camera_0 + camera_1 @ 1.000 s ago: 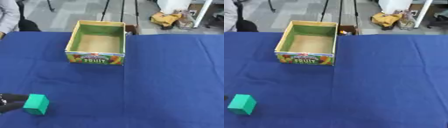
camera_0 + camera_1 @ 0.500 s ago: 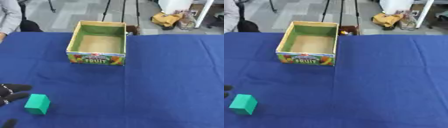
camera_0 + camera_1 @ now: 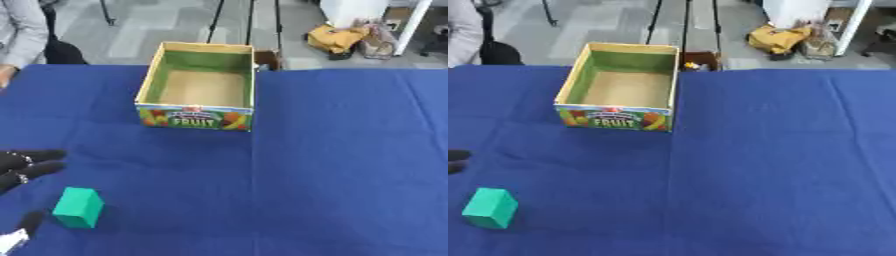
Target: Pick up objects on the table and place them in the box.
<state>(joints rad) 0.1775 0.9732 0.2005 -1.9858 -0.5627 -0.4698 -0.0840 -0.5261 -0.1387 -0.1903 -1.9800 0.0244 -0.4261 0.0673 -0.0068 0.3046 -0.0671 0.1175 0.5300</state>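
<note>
The left hand (image 3: 22, 167) shows at the left edge of the table, nearer to the robot than the fruit box (image 3: 200, 87) and well apart from it. Its dark fingers are spread and point to the right, and what seems to be its thumb shows lower down, near the bottom corner (the palm itself is out of view). It holds nothing. One second ago this hand was touching the green block (image 3: 78, 207); half a second ago its fingers were spread, and now the fingers are still spread and stand a little away from the block, on its left. The block is in front of the box and to its left, on the blue cloth (image 3: 350, 165), and it has hardly moved. I judge that the hand is open and moving into place around the block to grasp it. The box, standing open at the far middle of the table, has nothing inside. To the right of the box there is only the cloth, and the right hand does not show in any view.
</note>
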